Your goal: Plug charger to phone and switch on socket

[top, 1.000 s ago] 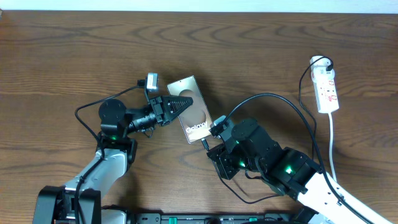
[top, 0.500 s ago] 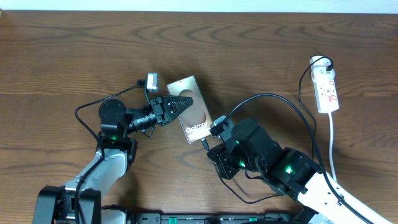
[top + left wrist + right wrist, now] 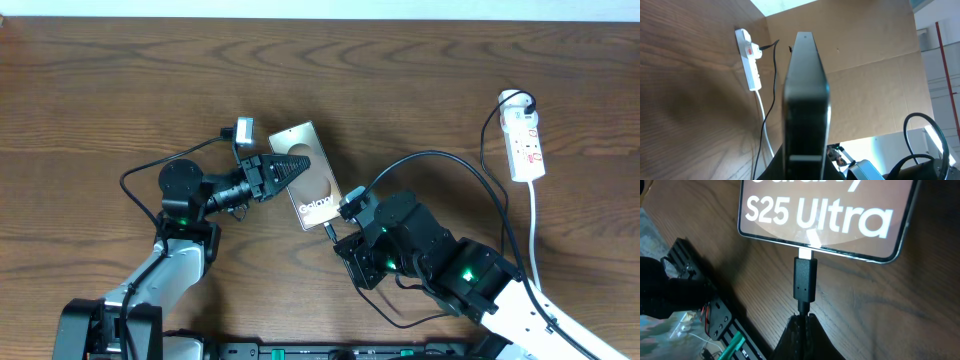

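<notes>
The bronze phone (image 3: 312, 180) is held slanted above mid-table, and my left gripper (image 3: 303, 162) is shut on its upper half. In the left wrist view the phone (image 3: 805, 95) shows edge-on between the jaws. My right gripper (image 3: 333, 231) sits just below the phone's lower end, shut on the charger (image 3: 805, 277) right behind its black connector. The connector's silver tip touches the port in the phone's (image 3: 830, 215) bottom edge; I cannot tell how deep it sits. The charger's thin black cable (image 3: 440, 155) runs right to the white socket (image 3: 525, 140) at the far right.
The socket's white cord (image 3: 533, 235) trails down the right side toward the front edge. Thick black robot cables (image 3: 140, 175) loop by the left arm. A black rail (image 3: 330, 350) runs along the table's front. A cardboard wall (image 3: 865, 55) stands beyond the table.
The right arm has shifted very slightly; the phone, the left gripper and the connector hold the same places.
</notes>
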You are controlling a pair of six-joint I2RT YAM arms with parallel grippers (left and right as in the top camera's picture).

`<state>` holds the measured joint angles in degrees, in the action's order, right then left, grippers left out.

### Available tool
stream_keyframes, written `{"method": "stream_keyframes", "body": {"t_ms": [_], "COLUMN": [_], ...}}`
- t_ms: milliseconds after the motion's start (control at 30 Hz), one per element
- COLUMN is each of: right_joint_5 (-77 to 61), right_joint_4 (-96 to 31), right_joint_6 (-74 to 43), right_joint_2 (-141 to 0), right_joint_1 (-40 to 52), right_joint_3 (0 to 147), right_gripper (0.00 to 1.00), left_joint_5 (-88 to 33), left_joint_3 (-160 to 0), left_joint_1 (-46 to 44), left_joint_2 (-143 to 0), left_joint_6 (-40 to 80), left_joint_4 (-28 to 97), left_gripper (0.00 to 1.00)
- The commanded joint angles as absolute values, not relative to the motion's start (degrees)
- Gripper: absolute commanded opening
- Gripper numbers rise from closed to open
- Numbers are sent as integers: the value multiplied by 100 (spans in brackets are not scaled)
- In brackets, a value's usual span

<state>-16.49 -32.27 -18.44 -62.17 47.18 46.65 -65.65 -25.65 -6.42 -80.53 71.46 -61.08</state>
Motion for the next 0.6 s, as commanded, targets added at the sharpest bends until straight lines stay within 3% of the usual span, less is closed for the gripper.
{"method": "stream_keyframes", "body": {"t_ms": [0,567], "right_joint_5": [-1664,-1706], "right_joint_4": [-3227,-3382], "right_joint_6": [-1883,-1885], "right_joint_2": [-6139,-6139], "right_joint_1": [4772,4772], "right_joint_3": [4672,4672], "right_gripper": [1,1], "left_joint_5": [-6573,-6517], "left_joint_3": [-2724,-2724], "left_joint_1": [-607,-607], "left_joint_2": [-8049,-8049], "left_joint_6": [7006,7006], "left_joint_4": [-6178,-6178], "left_gripper": [7,7]}}
